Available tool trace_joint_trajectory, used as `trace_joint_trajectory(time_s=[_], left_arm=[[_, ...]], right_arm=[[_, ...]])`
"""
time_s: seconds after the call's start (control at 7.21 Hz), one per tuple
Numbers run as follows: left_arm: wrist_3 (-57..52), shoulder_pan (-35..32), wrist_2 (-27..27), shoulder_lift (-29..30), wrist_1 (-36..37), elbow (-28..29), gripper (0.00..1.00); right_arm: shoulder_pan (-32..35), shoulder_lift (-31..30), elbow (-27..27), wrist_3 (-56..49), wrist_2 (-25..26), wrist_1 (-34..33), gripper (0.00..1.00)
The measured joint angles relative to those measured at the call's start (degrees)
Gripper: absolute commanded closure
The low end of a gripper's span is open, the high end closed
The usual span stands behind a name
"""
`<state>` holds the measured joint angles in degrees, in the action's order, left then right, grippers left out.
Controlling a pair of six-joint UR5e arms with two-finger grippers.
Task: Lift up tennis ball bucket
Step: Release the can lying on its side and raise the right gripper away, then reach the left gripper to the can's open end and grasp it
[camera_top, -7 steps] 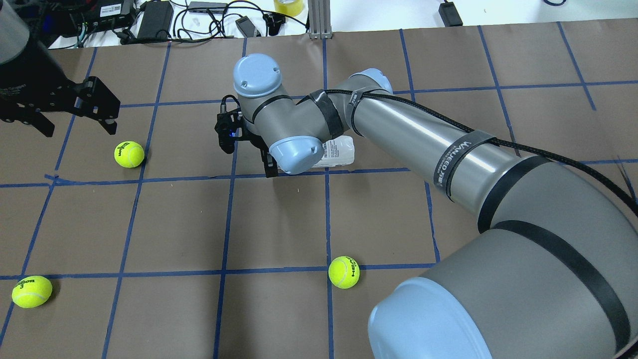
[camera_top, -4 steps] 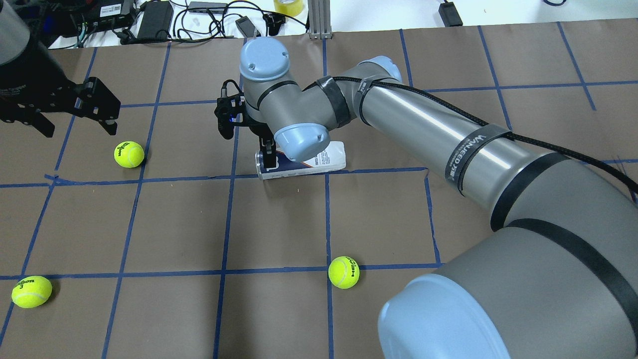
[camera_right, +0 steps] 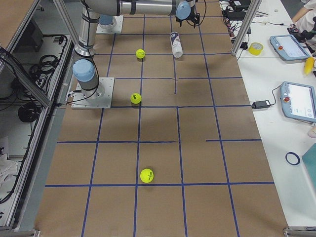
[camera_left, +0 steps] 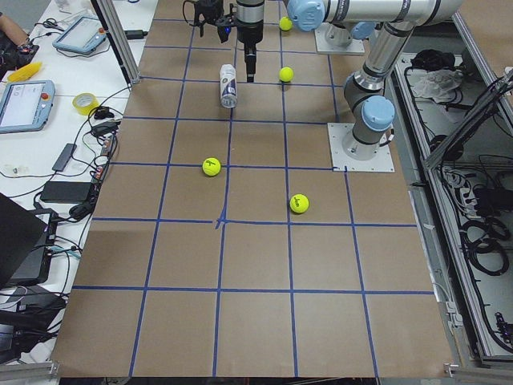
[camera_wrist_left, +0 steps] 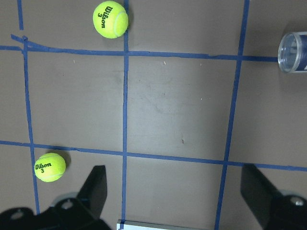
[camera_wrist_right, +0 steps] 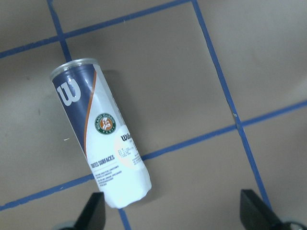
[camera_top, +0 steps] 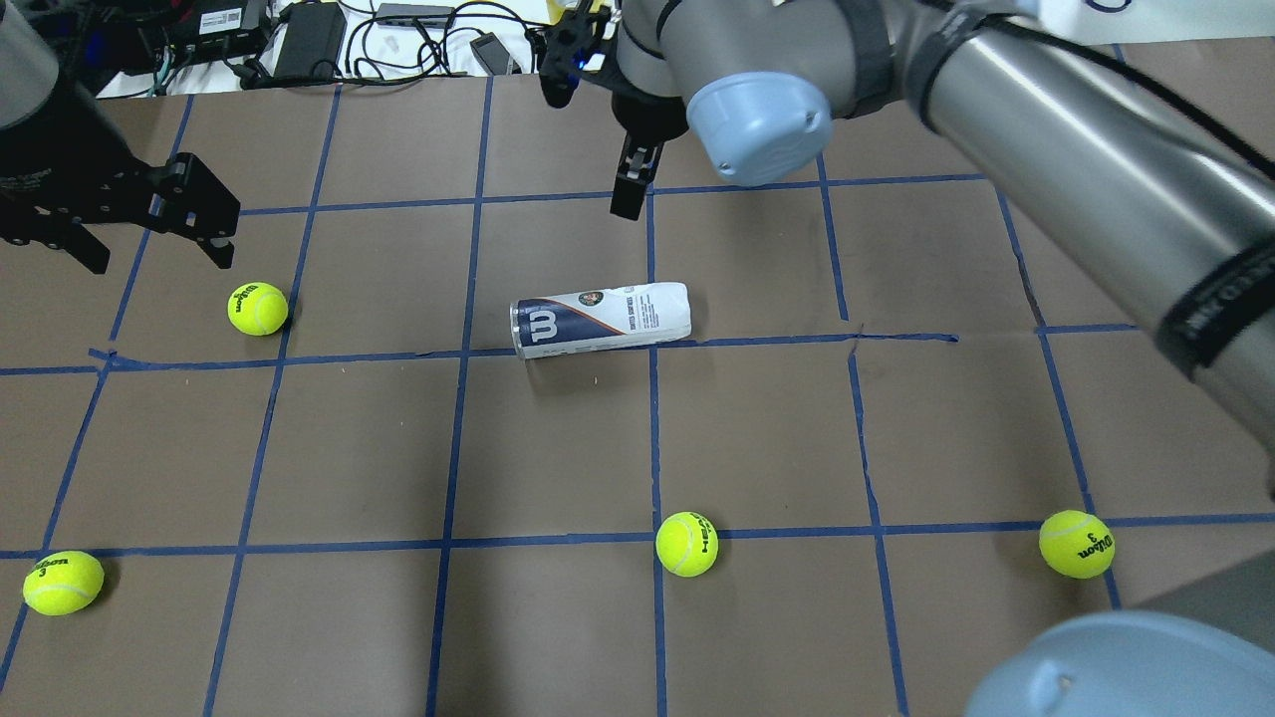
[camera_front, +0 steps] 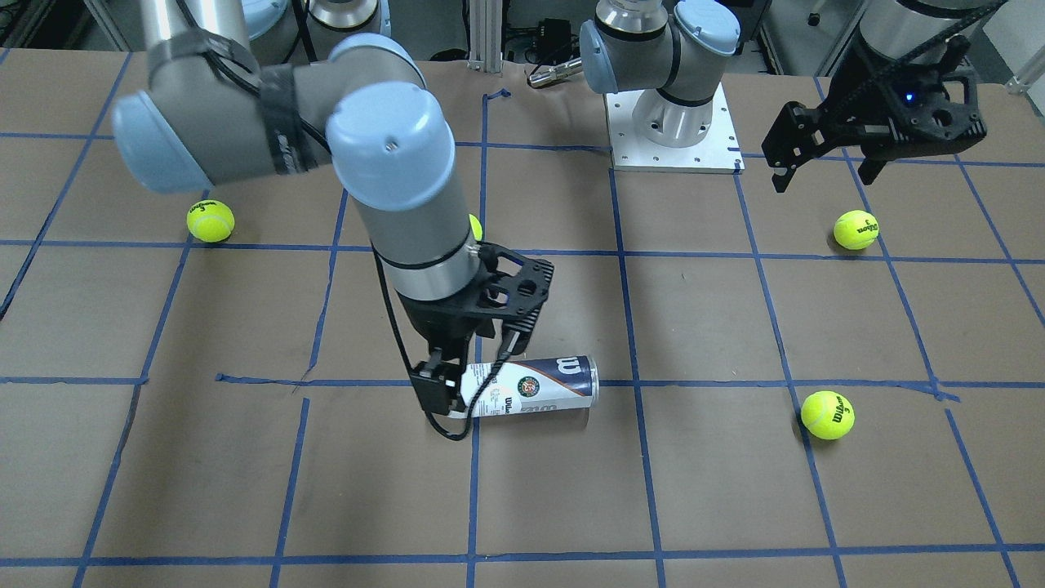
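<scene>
The tennis ball bucket [camera_top: 601, 319] is a clear can with a white and navy label and a white W. It lies on its side on the brown table; it also shows in the front view [camera_front: 535, 385] and the right wrist view [camera_wrist_right: 100, 139]. My right gripper [camera_top: 626, 179] hangs high above the table, open and empty, with the can below it near the left fingertip [camera_wrist_right: 92, 211]. My left gripper [camera_top: 157, 249] is open and empty at the table's left, above a tennis ball [camera_top: 258, 308]. The can's open rim [camera_wrist_left: 292, 51] shows at the left wrist view's right edge.
Loose yellow-green tennis balls lie at the near left [camera_top: 63, 583], near middle [camera_top: 686, 544] and near right [camera_top: 1076, 544]. Blue tape lines grid the table. Cables and electronics [camera_top: 309, 40] sit along the far edge. The right arm's long link [camera_top: 1076, 159] spans the upper right.
My right arm has risen and swung toward the far edge, uncovering the can. The can shifted slightly left and stays lying on the table. The left arm has not moved.
</scene>
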<state>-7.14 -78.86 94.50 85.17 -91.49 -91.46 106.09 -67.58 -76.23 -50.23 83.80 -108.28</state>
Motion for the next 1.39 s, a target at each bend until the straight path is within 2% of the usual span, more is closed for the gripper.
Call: trace_joint_trajectory(time_s=[0.28, 0.42, 0.69, 0.83, 1.11, 1.39], left_arm=[[0.99, -0.08, -9.38, 4.15, 9.5, -3.4, 0.0], [1.27, -0.12, -15.23, 7.07, 15.28, -5.7, 0.0], [1.41, -0.15, -25.58, 14.03, 26.22, -9.37, 0.0], [1.42, -0.16, -30.14, 17.51, 29.49, -10.25, 0.0], [1.43, -0.46, -37.57, 23.71, 32.94, -10.75, 0.0], [1.43, -1.76, -42.04, 27.31, 33.71, -10.86, 0.0]], right_arm=[[-3.91, -5.89, -0.58, 14.86, 4.31, 10.13, 0.0], [-5.68, -7.78, -0.66, 22.06, 5.31, 11.64, 0.0], [-8.37, -9.22, -0.85, 35.95, 5.85, 12.35, 0.0], [-9.07, -9.42, -1.1, 41.48, 6.3, 12.06, 0.0], [-9.66, -9.71, -1.58, 49.38, 7.24, 9.68, 0.0], [-10.42, -10.94, -2.47, 51.99, 7.46, 9.35, 0.0]])
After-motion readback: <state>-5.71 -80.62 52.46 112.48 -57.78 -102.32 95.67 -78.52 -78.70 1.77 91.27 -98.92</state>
